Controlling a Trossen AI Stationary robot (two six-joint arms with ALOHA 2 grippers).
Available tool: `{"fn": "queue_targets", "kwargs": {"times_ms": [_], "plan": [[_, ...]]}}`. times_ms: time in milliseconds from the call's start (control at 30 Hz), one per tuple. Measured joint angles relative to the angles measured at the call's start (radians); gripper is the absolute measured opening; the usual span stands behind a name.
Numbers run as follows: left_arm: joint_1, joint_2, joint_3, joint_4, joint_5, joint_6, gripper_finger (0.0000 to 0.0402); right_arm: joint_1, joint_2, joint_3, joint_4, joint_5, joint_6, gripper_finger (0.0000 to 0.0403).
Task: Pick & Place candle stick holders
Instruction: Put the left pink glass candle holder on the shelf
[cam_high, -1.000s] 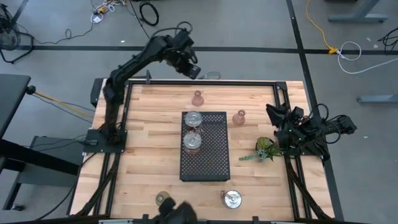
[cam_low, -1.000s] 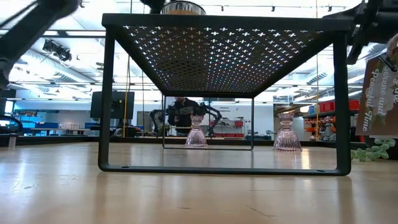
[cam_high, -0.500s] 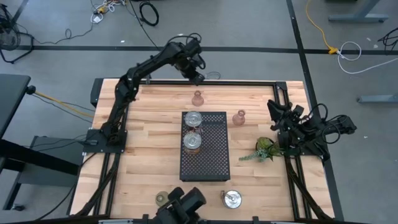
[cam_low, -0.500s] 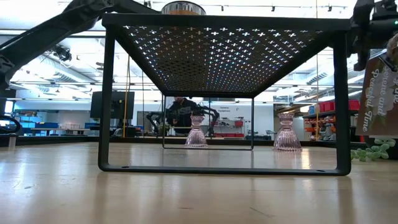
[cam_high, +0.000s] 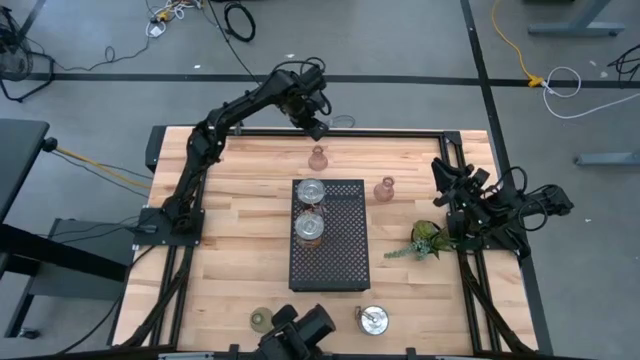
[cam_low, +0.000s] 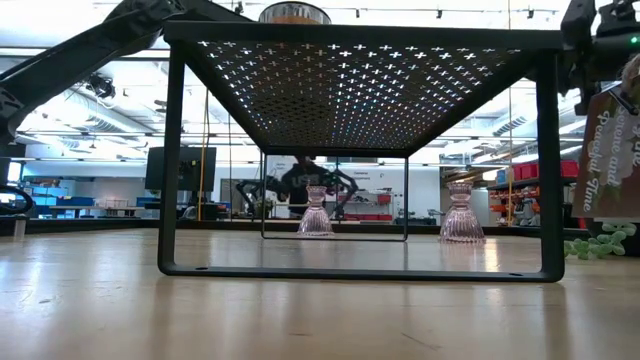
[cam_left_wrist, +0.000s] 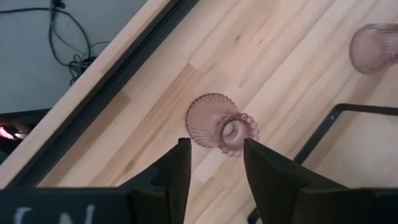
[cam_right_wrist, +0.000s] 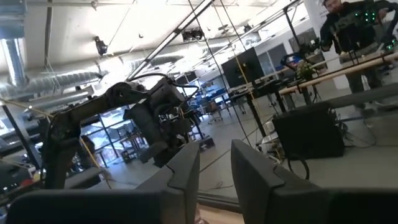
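The left claw (cam_left_wrist: 214, 165) hangs open and empty above a pink vase-shaped glass candle holder (cam_left_wrist: 219, 122) standing near the wooden counter's (cam_high: 240, 250) far edge. The right claw (cam_right_wrist: 214, 165) waits parted and empty at the counter's right edge.

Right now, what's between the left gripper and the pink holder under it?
Nothing: in the left wrist view, the open left gripper hangs over the pink candle stick holder with only bare wooden table around it.
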Motion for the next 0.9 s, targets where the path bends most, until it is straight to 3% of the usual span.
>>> {"fn": "queue_targets", "kwargs": {"times_ms": [200, 900], "plan": [[-0.032, 0.009, -0.006, 0.009, -0.007, -0.004, 0.015, 0.0, 0.0, 0.0, 0.0, 0.012, -0.03, 0.0094], [-0.061, 0.012, -0.223, 0.191, -0.046, -0.054, 0.0147, 0.0, 0.0, 0.0, 0.013, 0.026, -0.075, 0.0094]]}}
